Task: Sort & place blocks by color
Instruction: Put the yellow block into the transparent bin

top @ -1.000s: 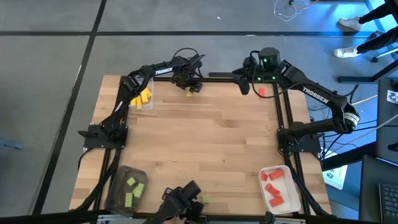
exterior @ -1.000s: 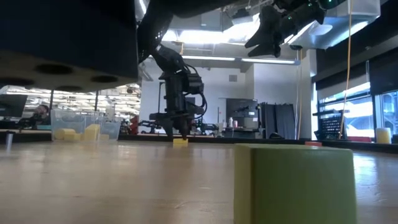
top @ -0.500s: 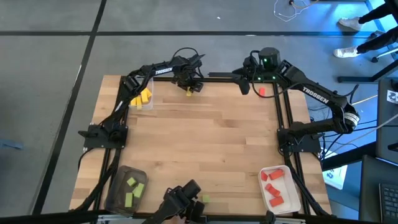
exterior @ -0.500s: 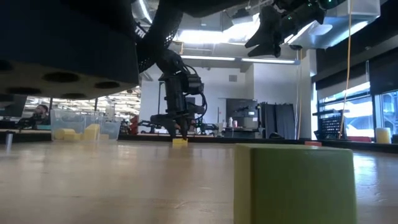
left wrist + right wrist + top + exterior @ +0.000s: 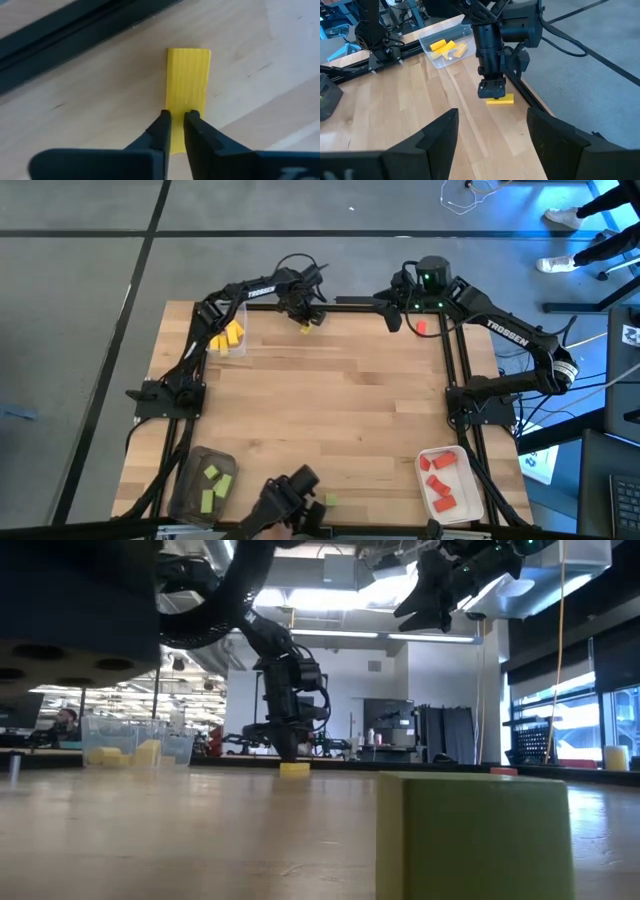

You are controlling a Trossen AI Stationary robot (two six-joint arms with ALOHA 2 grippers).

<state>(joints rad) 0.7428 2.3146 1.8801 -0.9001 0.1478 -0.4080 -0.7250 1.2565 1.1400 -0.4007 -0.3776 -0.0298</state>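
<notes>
Yellow block (image 5: 187, 82) lies flat on the surface (image 5: 330, 410) at the upper centre of the high view, beside the rear rail. Left end effector (image 5: 173, 125) has stayed low over it since a second ago; fingers nearly closed above the block, grasping nothing. Right end effector (image 5: 492, 135), released, waits nearby. Pickup is imminent.

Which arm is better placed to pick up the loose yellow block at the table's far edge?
Left. The left gripper hangs right above the yellow block, fingers nearly shut, and the yellow tray is close by. The right gripper is open, raised and farther away.
</notes>
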